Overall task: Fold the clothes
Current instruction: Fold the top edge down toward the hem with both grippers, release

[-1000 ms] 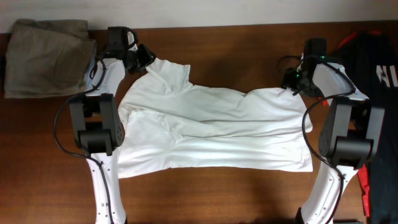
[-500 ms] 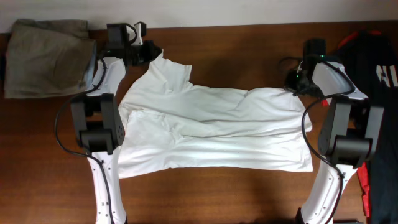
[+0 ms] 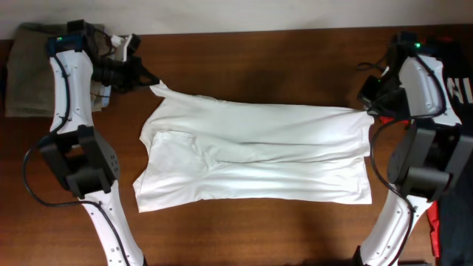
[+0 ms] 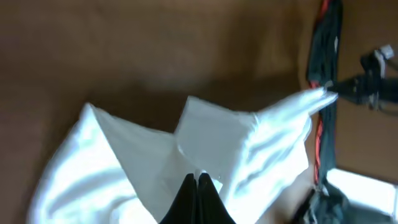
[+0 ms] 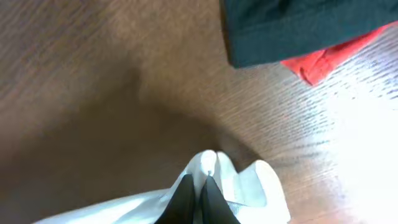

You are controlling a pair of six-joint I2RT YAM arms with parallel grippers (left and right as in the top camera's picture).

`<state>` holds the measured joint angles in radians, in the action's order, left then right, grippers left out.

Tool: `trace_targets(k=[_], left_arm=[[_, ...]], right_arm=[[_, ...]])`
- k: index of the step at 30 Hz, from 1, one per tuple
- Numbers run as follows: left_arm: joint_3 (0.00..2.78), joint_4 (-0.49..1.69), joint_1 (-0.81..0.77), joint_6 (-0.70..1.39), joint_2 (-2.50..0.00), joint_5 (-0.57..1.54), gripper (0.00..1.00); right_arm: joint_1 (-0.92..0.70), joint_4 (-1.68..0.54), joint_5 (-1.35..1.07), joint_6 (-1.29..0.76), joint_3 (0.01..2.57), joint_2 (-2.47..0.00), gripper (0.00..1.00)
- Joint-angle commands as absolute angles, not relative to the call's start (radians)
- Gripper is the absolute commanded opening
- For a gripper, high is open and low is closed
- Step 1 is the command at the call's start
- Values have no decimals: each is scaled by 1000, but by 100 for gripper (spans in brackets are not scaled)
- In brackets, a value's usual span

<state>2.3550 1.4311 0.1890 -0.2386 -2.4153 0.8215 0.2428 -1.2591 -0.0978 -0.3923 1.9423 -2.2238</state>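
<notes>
The left gripper (image 4: 196, 186) is pressed together on one far corner of the white T-shirt (image 3: 251, 155), and the other far corner is pinched by the right gripper (image 5: 198, 190). The shirt's far edge is lifted off the wooden table (image 3: 251, 59), between a folded olive garment (image 3: 26, 74) and a black shirt (image 3: 464, 52).

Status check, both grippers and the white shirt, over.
Left gripper shut on white T-shirt corner. Right gripper shut on opposite edge. Shirt taut between. Black shirt apart, at right.
</notes>
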Motion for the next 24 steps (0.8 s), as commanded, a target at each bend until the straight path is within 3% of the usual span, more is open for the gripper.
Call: trace_targets(k=[1,3,12,15,21,24], left_arm=[[2365,1565,175,-406,-2394,822,0],[2351,1689,170,-461,-2391,788,0],[2099,1688,91,-431,-2215,665,0],[1938,1683,109,-432,-2113,639,0],[1514,1451,173,-325,-2080,647,0],[1463,1435,194,-311,-2080,626,0]], right_arm=[[256,-1336,-173,-405,1968,-2209,4],[258,-1383,-173,-395,1968,-2199,4],[248,-1569,-119,-348,1967,-2079,4],[255,-1613,10,-348,1948,-2006,4],[262,-1639,56,-345,1773,-1998,4],[263,-1601,65,-345,1639,-1998,4]])
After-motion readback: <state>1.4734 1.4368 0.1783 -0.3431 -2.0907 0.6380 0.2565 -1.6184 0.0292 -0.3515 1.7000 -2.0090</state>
